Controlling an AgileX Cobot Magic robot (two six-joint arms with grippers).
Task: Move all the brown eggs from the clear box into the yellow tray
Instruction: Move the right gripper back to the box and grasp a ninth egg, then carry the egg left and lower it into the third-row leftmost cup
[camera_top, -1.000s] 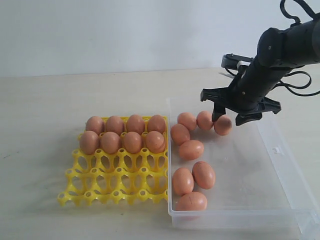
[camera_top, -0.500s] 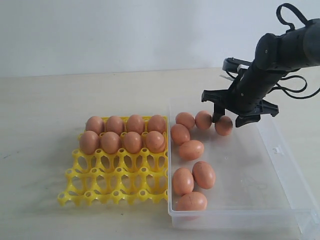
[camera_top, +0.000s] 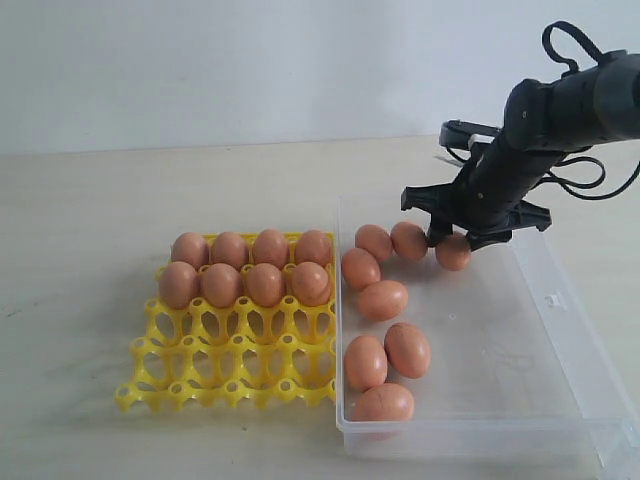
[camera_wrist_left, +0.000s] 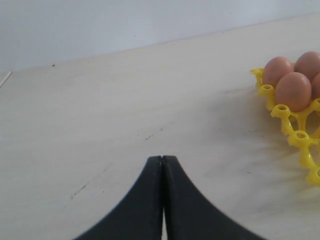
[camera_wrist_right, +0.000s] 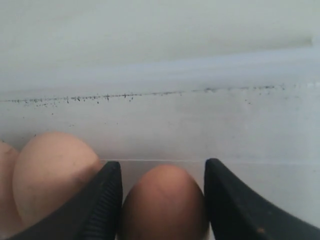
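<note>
Several brown eggs lie in the clear box (camera_top: 560, 300), most of them along its left side. My right gripper (camera_top: 453, 243) reaches down into the box's far end, its jaws pressed against both sides of one brown egg (camera_top: 453, 252) that rests on the box floor. The right wrist view shows this egg (camera_wrist_right: 162, 202) filling the gap between the two fingers (camera_wrist_right: 107, 200), with a neighbouring egg (camera_wrist_right: 52, 172) just outside one finger. The yellow tray (camera_top: 230, 375) holds several eggs (camera_top: 250, 268) in its two far rows. My left gripper (camera_wrist_left: 162, 158) is shut and empty above the bare table beside the tray's corner (camera_wrist_left: 300, 137).
The tray sits tight against the box's left wall. The two near rows of tray cups stand bare. Black cables loop behind the right arm (camera_top: 560, 110). The box's far wall (camera_wrist_right: 160, 75) stands close ahead of the right gripper.
The right gripper's jaws have narrowed onto the egg at the box's far end and shifted slightly right with it. The other eggs and the tray stay put.
</note>
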